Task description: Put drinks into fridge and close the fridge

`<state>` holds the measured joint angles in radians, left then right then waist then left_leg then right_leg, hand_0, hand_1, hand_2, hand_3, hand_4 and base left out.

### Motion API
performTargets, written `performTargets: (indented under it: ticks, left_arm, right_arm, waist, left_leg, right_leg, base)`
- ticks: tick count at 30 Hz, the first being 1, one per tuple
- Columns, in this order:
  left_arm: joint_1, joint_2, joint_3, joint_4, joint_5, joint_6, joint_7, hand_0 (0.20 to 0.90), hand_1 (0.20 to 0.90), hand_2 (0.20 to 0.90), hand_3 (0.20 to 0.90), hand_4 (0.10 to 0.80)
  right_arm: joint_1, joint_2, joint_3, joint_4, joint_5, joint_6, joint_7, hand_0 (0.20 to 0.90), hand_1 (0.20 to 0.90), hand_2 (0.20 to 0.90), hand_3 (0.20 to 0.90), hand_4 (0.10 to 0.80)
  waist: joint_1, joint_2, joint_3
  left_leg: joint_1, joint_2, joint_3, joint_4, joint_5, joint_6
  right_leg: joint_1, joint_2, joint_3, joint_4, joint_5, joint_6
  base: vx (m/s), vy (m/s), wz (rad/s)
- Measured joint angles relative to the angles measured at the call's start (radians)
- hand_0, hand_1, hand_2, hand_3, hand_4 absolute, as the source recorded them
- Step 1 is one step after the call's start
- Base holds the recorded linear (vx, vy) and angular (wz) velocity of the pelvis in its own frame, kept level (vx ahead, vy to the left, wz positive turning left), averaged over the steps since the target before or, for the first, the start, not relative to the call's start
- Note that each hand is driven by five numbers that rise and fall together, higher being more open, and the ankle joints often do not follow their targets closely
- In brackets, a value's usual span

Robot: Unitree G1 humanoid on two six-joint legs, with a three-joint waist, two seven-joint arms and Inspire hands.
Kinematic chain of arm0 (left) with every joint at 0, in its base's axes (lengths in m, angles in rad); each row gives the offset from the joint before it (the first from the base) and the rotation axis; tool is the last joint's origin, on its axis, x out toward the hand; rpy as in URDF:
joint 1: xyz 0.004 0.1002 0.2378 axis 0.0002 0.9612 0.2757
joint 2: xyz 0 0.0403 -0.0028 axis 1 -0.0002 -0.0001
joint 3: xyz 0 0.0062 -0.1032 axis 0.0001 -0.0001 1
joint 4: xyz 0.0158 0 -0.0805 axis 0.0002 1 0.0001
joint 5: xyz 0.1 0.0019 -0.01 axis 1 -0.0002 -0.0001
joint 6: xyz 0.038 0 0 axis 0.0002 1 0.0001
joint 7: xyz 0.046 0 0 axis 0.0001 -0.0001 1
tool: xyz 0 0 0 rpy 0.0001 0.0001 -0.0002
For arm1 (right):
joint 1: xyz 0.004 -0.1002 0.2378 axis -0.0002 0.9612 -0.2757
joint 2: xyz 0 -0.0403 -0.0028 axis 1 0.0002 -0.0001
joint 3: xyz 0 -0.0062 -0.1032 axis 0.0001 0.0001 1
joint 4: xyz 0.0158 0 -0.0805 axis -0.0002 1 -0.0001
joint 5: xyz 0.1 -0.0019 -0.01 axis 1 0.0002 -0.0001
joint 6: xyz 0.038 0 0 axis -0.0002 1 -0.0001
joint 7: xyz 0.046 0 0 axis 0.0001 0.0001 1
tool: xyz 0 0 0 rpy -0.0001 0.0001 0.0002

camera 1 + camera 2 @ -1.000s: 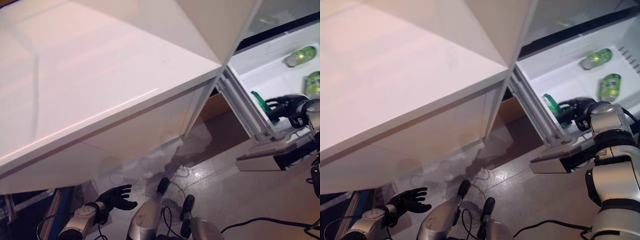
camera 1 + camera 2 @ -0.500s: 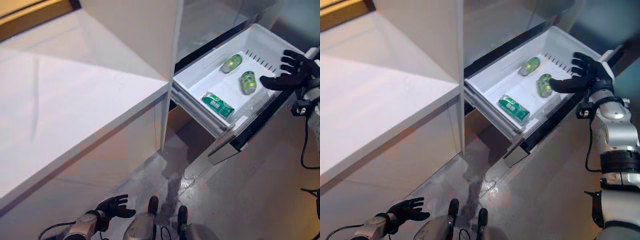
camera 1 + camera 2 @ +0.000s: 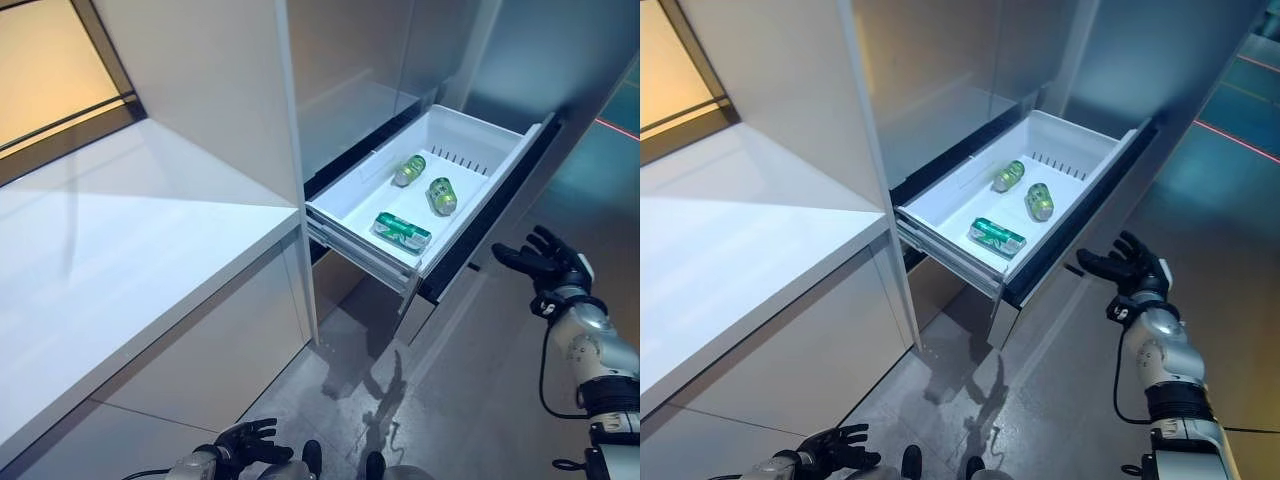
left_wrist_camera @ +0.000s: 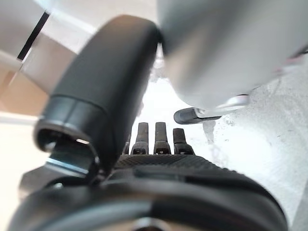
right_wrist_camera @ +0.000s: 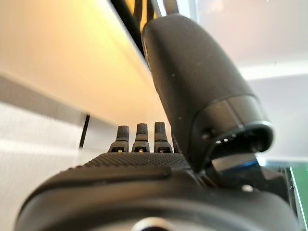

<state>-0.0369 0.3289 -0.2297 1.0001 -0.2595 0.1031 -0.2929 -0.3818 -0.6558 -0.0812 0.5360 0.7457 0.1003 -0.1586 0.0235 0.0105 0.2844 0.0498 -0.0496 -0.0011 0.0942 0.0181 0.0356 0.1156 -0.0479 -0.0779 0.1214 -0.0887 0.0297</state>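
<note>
drawer (image 3: 520, 150) open — three cans (image 3: 402, 231) inside | white counter (image 3: 120, 250) beside

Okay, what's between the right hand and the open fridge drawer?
Nothing: in both eye views the right hand hangs open just off the drawer front, only bare floor showing below the gap.
</note>
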Motion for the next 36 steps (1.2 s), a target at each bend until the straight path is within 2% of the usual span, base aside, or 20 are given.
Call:
performTargets:
  ticks: [3, 4, 6, 11, 13, 14, 15, 16, 18, 20, 23, 25, 29, 31, 33, 36]
  left_arm:
    - [-0.026, 0.004, 0.001, -0.032, -0.013, -0.003, 0.003, 0.900, 0.900, 0.900, 0.900, 0.800]
    - [-0.040, 0.008, 0.001, -0.040, -0.026, -0.003, 0.003, 0.900, 0.900, 0.900, 0.900, 0.800]
    - [-0.063, 0.013, 0.000, -0.044, -0.061, -0.005, 0.003, 0.900, 0.900, 0.900, 0.900, 0.800]
    - [-0.115, 0.013, -0.020, -0.082, -0.147, -0.025, 0.004, 0.900, 0.900, 0.900, 0.900, 0.800]
    - [-0.119, 0.013, -0.021, -0.088, -0.182, -0.034, 0.004, 0.900, 0.900, 0.900, 0.900, 0.800]
    - [-0.119, 0.008, -0.025, -0.092, -0.201, -0.042, 0.004, 0.900, 0.900, 0.900, 0.900, 0.800]
    - [-0.123, 0.003, -0.024, -0.104, -0.211, -0.045, 0.004, 0.900, 0.900, 0.900, 0.900, 0.800]
    - [-0.128, 0.002, -0.024, -0.110, -0.215, -0.050, 0.004, 0.900, 0.900, 0.900, 0.900, 0.800]
    - [-0.131, -0.001, -0.015, -0.122, -0.232, -0.061, 0.003, 0.900, 0.900, 0.900, 0.900, 0.800]
    - [-0.137, -0.007, -0.004, -0.124, -0.241, -0.068, 0.001, 0.900, 0.900, 0.900, 0.900, 0.800]
    - [-0.138, -0.003, -0.001, -0.107, -0.232, -0.085, 0.017, 0.900, 0.900, 0.900, 0.900, 0.800]
    - [-0.130, -0.002, -0.019, -0.071, -0.215, -0.085, 0.027, 0.900, 0.900, 0.900, 0.900, 0.800]
    - [-0.061, 0.002, -0.034, -0.007, -0.198, -0.082, 0.035, 0.900, 0.900, 0.900, 0.900, 0.800]
    - [-0.028, 0.004, -0.034, 0.004, -0.192, -0.083, 0.034, 0.900, 0.900, 0.900, 0.900, 0.800]
    - [-0.013, 0.012, -0.034, 0.005, -0.192, -0.084, 0.034, 0.900, 0.900, 0.900, 0.900, 0.800]
    - [-0.013, 0.014, -0.033, 0.002, -0.191, -0.091, 0.031, 0.900, 0.900, 0.900, 0.900, 0.800]
  right_arm:
    - [-0.064, 0.000, 0.000, 0.013, 0.021, -0.053, -0.033, 0.900, 0.900, 0.900, 0.900, 0.800]
    - [-0.096, -0.006, -0.004, 0.038, 0.033, -0.075, -0.042, 0.900, 0.900, 0.900, 0.900, 0.800]
    - [-0.140, -0.014, -0.008, 0.056, 0.053, -0.102, -0.043, 0.900, 0.900, 0.900, 0.900, 0.800]
    - [-0.300, -0.067, 0.000, 0.119, 0.088, -0.179, -0.041, 0.900, 0.900, 0.900, 0.900, 0.800]
    - [-0.350, -0.075, 0.006, 0.133, 0.092, -0.199, -0.038, 0.900, 0.900, 0.900, 0.900, 0.800]
    - [-0.370, -0.092, 0.016, 0.144, 0.101, -0.198, -0.031, 0.900, 0.900, 0.900, 0.900, 0.800]
    - [-0.384, -0.111, 0.026, 0.147, 0.113, -0.198, -0.019, 0.900, 0.900, 0.900, 0.900, 0.800]
    - [-0.393, -0.119, 0.027, 0.154, 0.120, -0.201, -0.013, 0.900, 0.900, 0.900, 0.900, 0.800]
    - [-0.450, -0.127, 0.029, 0.187, 0.120, -0.221, -0.011, 0.900, 0.900, 0.900, 0.900, 0.800]
    - [-0.503, -0.140, 0.059, 0.209, 0.119, -0.218, -0.005, 0.900, 0.900, 0.900, 0.900, 0.800]
    - [-0.551, -0.144, 0.150, 0.244, 0.118, -0.214, 0.004, 0.900, 0.900, 0.900, 0.900, 0.800]
    - [-0.584, -0.144, 0.174, 0.269, 0.118, -0.214, 0.007, 0.900, 0.900, 0.900, 0.900, 0.800]
    - [-0.616, -0.153, 0.199, 0.290, 0.107, -0.209, 0.018, 0.900, 0.900, 0.900, 0.900, 0.800]
    - [-0.650, -0.154, 0.204, 0.323, 0.099, -0.196, 0.022, 0.900, 0.900, 0.900, 0.900, 0.800]
    - [-0.654, -0.156, 0.210, 0.339, 0.082, -0.184, 0.024, 0.900, 0.900, 0.900, 0.900, 0.800]
    - [-0.659, -0.159, 0.228, 0.356, 0.078, -0.164, 0.039, 0.900, 0.900, 0.900, 0.900, 0.800]
  waist:
    - [0.039, 0.002, 0.037]
    - [0.037, -0.001, 0.060]
    - [0.039, 0.009, 0.086]
    - [0.057, 0.056, 0.158]
    - [0.062, 0.058, 0.168]
    - [0.064, 0.073, 0.169]
    - [0.077, 0.079, 0.182]
    - [0.086, 0.077, 0.184]
    - [0.104, 0.076, 0.187]
    - [0.112, 0.081, 0.196]
    - [0.124, 0.082, 0.204]
    - [0.142, 0.079, 0.205]
    - [0.171, 0.078, 0.207]
    - [0.192, 0.078, 0.207]
    - [0.211, 0.074, 0.210]
    - [0.238, 0.073, 0.211]
  left_leg:
    - [-0.098, -0.028, -0.009, 0.111, -0.023, 0.007]
    - [-0.135, -0.038, -0.010, 0.158, -0.040, 0.009]
    - [-0.207, -0.052, -0.014, 0.239, -0.065, 0.019]
    - [-0.384, -0.067, -0.018, 0.393, -0.087, 0.022]
    - [-0.432, -0.083, -0.018, 0.427, -0.094, 0.022]
    - [-0.458, -0.083, -0.020, 0.492, -0.117, 0.040]
    - [-0.483, -0.084, -0.032, 0.527, -0.129, 0.019]
    - [-0.509, -0.093, -0.038, 0.540, -0.129, 0.018]
    - [-0.559, -0.098, -0.043, 0.568, -0.126, 0.012]
    - [-0.596, -0.107, -0.051, 0.597, -0.125, 0.011]
    - [-0.623, -0.118, -0.091, 0.610, -0.122, -0.006]
    - [-0.622, -0.123, -0.097, 0.598, -0.118, -0.013]
    - [-0.631, -0.137, -0.127, 0.593, -0.110, -0.024]
    - [-0.622, -0.147, -0.147, 0.581, -0.109, -0.024]
    - [-0.606, -0.153, -0.162, 0.573, -0.101, -0.033]
    - [-0.574, -0.166, -0.186, 0.555, -0.098, -0.029]
  right_leg:
    - [-0.138, -0.025, -0.007, 0.210, -0.083, 0.004]
    - [-0.178, -0.043, -0.009, 0.272, -0.109, -0.001]
    - [-0.246, -0.054, -0.015, 0.363, -0.138, -0.001]
    - [-0.418, -0.079, -0.026, 0.529, -0.167, -0.002]
    - [-0.468, -0.102, -0.032, 0.555, -0.160, -0.014]
    - [-0.488, -0.108, -0.053, 0.584, -0.163, -0.015]
    - [-0.508, -0.108, -0.065, 0.631, -0.186, -0.007]
    - [-0.533, -0.112, -0.062, 0.655, -0.191, -0.009]
    - [-0.568, -0.098, -0.074, 0.721, -0.246, -0.045]
    - [-0.603, -0.111, -0.089, 0.739, -0.243, -0.057]
    - [-0.614, -0.104, -0.114, 0.763, -0.258, -0.058]
    - [-0.623, -0.115, -0.125, 0.755, -0.252, -0.069]
    - [-0.617, -0.123, -0.159, 0.759, -0.266, -0.070]
    - [-0.603, -0.139, -0.179, 0.750, -0.270, -0.078]
    - [-0.578, -0.147, -0.200, 0.748, -0.284, -0.079]
    - [-0.537, -0.159, -0.227, 0.733, -0.297, -0.078]
  base:
    - [-0.220, 0.074, 0.20]
    - [-0.203, 0.086, 0.21]
    - [-0.115, 0.063, 0.17]
    - [-0.171, 0.118, 0.12]
    - [-0.122, 0.090, 0.18]
    - [-0.127, 0.077, 0.19]
    - [-0.022, 0.059, 0.17]
    - [-0.003, 0.053, 0.17]
    - [-0.021, 0.046, 0.18]
    - [-0.033, 0.029, 0.19]
    - [0.007, 0.036, 0.18]
    - [0.033, 0.038, 0.14]
    - [0.062, 0.021, 0.23]
    - [0.126, 0.012, 0.34]
    - [0.108, 0.015, 0.32]
    - [0.096, 0.007, 0.30]
